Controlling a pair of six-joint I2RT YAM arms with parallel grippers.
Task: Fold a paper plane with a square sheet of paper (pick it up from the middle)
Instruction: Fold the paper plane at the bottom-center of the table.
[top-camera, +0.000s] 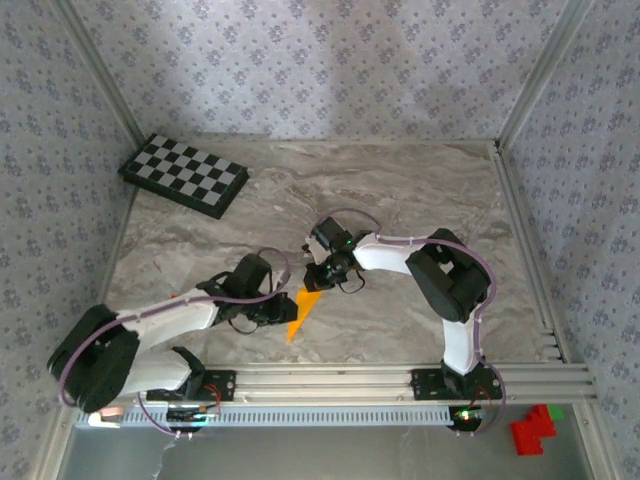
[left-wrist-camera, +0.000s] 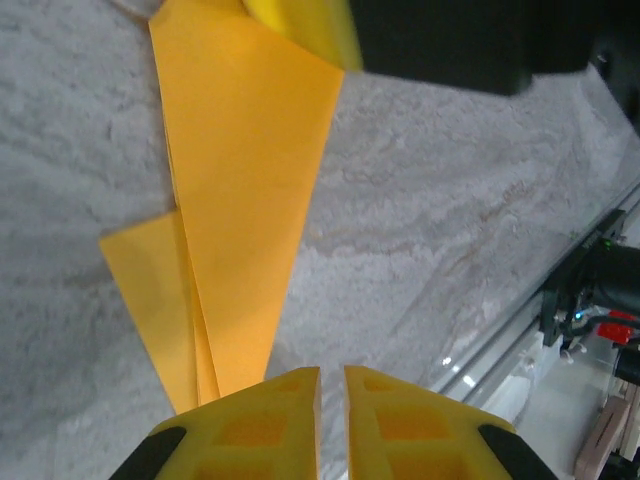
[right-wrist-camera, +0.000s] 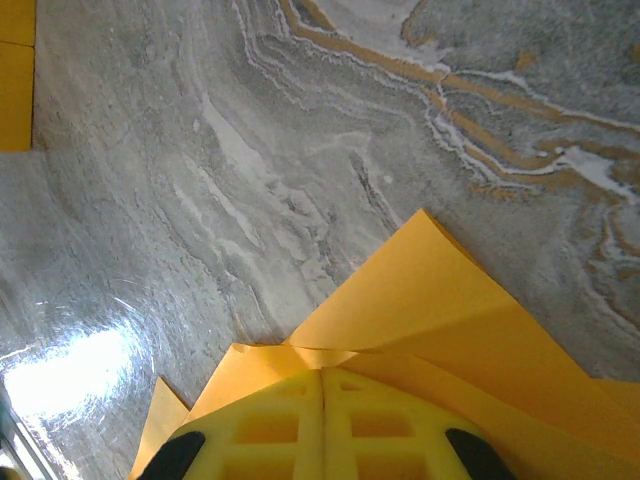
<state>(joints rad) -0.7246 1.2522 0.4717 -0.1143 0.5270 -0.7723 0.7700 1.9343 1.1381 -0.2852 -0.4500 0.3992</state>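
The square sheet of paper, orange-yellow, lies folded into a narrow pointed shape on the marble table, its tip toward the near edge. In the left wrist view the paper runs from top left down to my left gripper, whose jaws are almost together with a slim gap showing bare table. From above, the left gripper sits at the paper's left side. My right gripper is at the paper's far end. Its fingers are pressed together on the paper, and a flap lifts beside them.
A black-and-white checkered board lies at the back left. An aluminium rail runs along the near edge, with a red block beyond it at the lower right. Patterned walls close in the table on three sides.
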